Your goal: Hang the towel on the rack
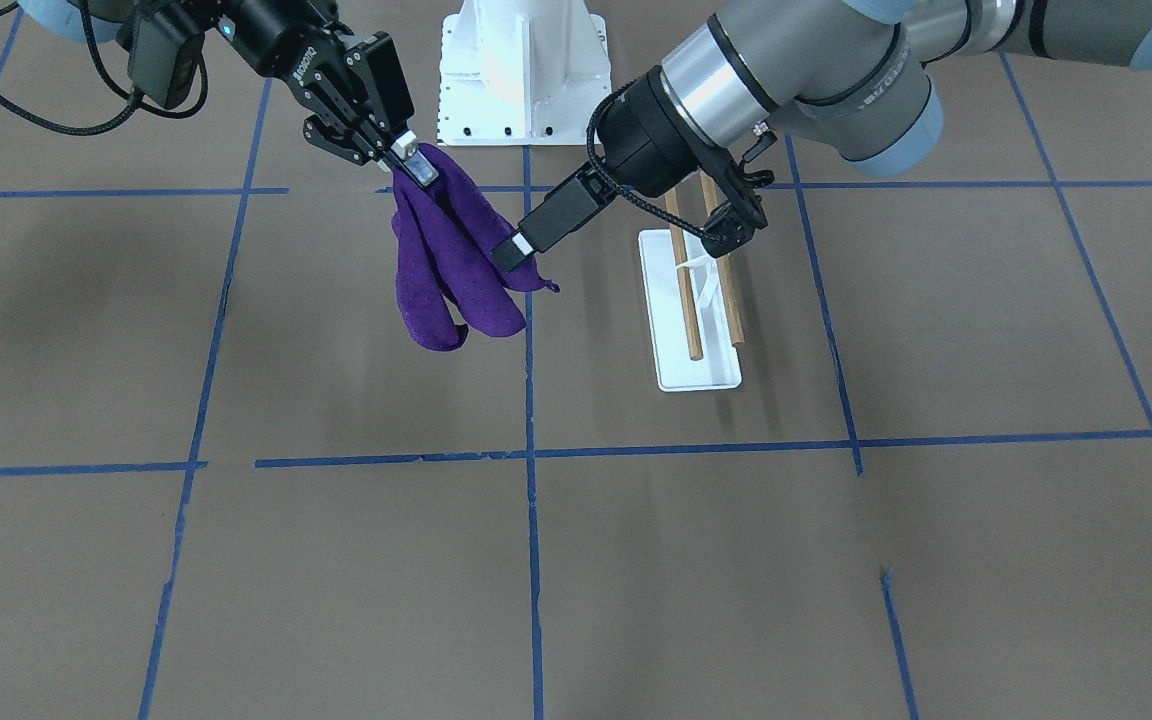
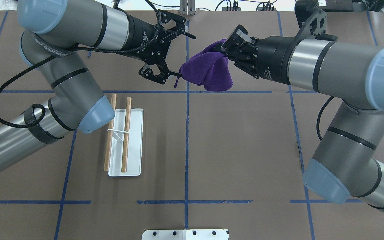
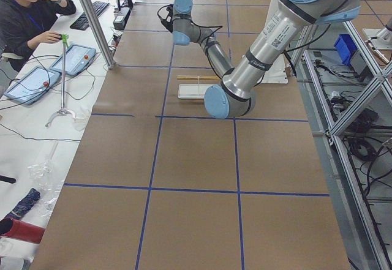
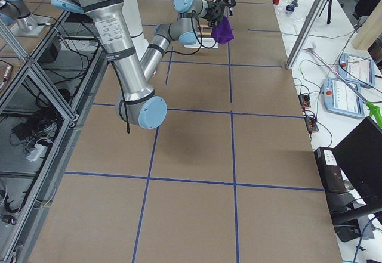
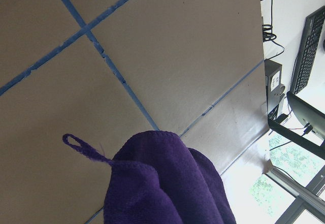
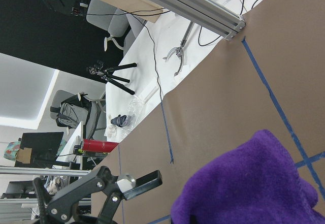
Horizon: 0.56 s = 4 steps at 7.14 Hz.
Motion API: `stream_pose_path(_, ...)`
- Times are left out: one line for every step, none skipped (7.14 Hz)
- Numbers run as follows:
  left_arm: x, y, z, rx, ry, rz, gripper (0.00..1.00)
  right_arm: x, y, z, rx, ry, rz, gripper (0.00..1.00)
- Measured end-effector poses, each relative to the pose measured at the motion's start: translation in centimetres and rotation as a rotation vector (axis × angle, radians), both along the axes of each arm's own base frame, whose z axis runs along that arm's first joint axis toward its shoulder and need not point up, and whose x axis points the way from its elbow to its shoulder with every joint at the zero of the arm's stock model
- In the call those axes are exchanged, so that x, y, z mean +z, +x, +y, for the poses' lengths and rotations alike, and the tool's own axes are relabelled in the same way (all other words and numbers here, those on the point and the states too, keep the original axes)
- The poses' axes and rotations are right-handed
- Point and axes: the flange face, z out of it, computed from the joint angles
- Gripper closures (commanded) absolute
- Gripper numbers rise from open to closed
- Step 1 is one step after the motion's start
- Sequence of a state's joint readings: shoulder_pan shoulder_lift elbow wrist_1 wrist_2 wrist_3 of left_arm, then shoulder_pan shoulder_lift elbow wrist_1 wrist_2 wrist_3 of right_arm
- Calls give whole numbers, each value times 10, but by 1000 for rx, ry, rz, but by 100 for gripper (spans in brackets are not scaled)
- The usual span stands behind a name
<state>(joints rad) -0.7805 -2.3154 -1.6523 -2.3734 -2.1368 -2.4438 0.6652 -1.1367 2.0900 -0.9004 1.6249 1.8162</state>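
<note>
Our right end effector (image 2: 228, 46) is clamped on the top of the towel (image 2: 208, 75), which hangs bunched in the air above the bench (image 2: 245, 143). Our left end effector (image 2: 182, 55) is spread wide just beside the towel. The rack (image 2: 134, 146) stands on the bench, well apart from it.

Purple towel (image 2: 208, 75) aloft, near rack (image 2: 135, 146).

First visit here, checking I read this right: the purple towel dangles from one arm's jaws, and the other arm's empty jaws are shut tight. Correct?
Not quite. The towel does dangle from the jaws of the right arm, but the empty jaws of the left arm are wide open, as the overhead view shows.
</note>
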Motion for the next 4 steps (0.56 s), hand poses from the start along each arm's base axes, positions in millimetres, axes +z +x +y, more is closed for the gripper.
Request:
stream_pose_path(-2,1,1,2,2,3,6,0,0,0,0,1,-1,100)
stream_pose_path(-4,2,3,6,3,5,8,-1,-1,1,3,1,-1,100)
stream_pose_path(-4,5,5,11,4,5,10,-1,-2,2,7,1,-2,100)
stream_pose_path(-5,8,7,17,5,6,14,-1,-3,2,9,1,-3,100)
